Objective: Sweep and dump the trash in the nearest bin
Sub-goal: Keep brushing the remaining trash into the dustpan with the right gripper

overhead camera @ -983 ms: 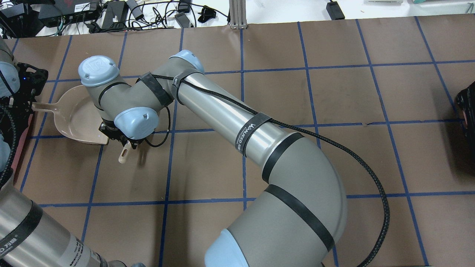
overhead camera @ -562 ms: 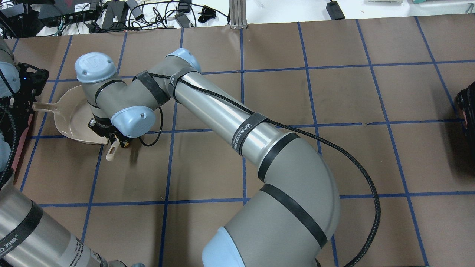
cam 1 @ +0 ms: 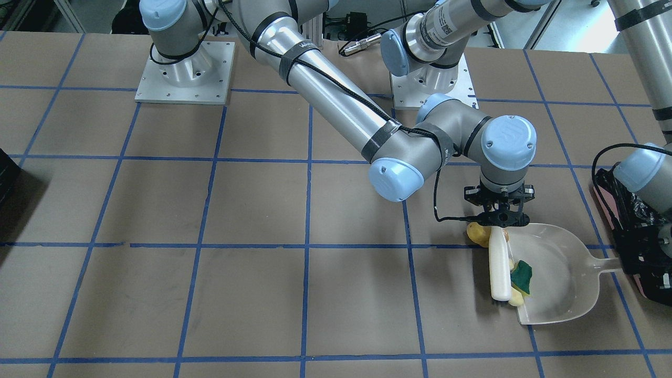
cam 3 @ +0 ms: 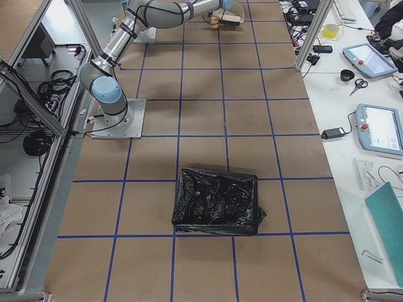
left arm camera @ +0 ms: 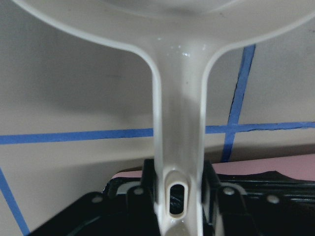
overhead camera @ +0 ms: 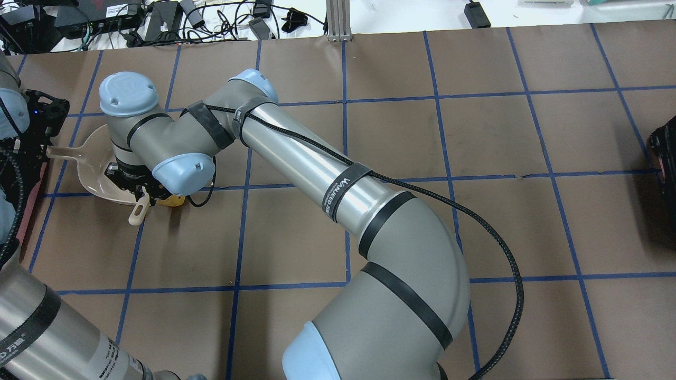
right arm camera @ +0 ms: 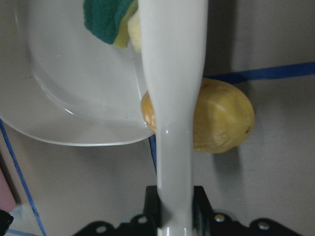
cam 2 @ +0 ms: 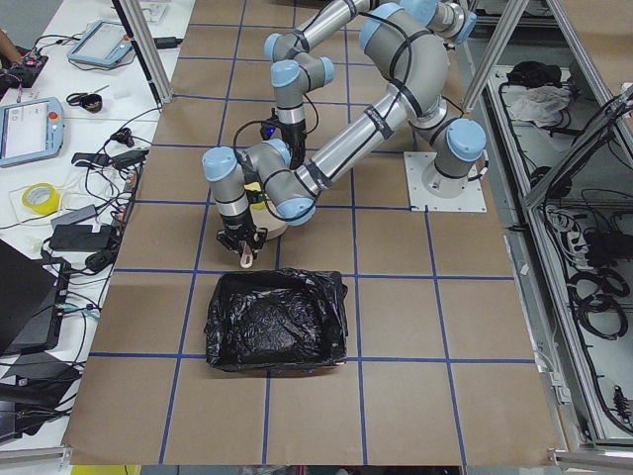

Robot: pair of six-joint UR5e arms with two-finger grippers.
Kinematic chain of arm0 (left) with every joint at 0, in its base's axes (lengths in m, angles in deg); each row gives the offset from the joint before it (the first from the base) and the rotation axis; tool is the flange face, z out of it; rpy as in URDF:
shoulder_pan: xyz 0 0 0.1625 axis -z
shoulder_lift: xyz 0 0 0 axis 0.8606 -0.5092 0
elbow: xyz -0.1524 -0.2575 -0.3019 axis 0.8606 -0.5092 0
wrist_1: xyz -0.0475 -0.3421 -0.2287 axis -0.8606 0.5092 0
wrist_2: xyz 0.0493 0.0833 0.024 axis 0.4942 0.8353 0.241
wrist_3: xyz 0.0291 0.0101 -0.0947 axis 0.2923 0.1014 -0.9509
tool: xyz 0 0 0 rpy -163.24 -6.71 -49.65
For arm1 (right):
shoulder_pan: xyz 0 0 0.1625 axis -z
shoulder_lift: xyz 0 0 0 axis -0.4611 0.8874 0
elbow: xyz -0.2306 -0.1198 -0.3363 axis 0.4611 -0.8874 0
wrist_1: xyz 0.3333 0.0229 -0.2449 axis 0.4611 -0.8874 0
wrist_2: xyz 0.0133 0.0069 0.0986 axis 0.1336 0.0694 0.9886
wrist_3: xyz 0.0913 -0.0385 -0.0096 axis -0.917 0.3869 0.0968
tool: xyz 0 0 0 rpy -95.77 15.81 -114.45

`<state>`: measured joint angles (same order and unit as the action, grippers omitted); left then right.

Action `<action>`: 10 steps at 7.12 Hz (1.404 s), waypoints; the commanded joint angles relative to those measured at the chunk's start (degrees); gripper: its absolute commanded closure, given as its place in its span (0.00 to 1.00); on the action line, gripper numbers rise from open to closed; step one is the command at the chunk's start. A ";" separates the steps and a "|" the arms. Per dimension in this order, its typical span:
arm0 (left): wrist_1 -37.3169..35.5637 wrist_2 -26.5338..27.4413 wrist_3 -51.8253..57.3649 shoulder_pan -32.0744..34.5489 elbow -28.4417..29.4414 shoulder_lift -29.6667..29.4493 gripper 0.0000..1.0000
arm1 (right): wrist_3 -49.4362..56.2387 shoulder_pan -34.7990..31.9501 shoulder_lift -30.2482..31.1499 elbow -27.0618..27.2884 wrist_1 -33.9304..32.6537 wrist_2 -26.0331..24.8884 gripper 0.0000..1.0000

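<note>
Three pieces: lump [cam 1: 475, 232], crescent [cam 1: 516, 299], sponge [cam 1: 523, 274] | one brush [cam 1: 499, 268] | one dustpan [cam 1: 562, 283]

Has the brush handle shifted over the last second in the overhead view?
Yes. The brush slid leftward, its tip now reaching the vertical blue tape line beside the dustpan.

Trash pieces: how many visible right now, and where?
3. Yellow-orange lump just outside the dustpan, beside the brush handle. Green-and-yellow sponge just inside its lip. Pale crescent at the lip by the brush end. More may hide behind the brush.
</note>
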<state>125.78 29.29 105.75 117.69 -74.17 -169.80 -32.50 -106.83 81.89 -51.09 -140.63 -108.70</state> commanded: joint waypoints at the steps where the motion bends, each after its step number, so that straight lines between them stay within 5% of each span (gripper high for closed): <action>1: -0.20 0.00 -0.04 -0.03 0.00 -0.08 1.00 | -0.41 -0.44 -1.28 -0.16 -4.74 2.08 1.00; 7: -1.07 0.26 0.05 0.05 0.00 -0.43 1.00 | -2.35 -0.54 2.11 0.36 -9.78 5.95 1.00; 10: -1.17 0.35 0.05 0.05 0.00 -0.52 1.00 | -0.32 -0.01 11.18 2.90 11.37 1.50 1.00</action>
<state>124.65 29.63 105.80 117.71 -74.18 -170.29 -33.12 -106.91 90.15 -49.61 -136.57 -104.71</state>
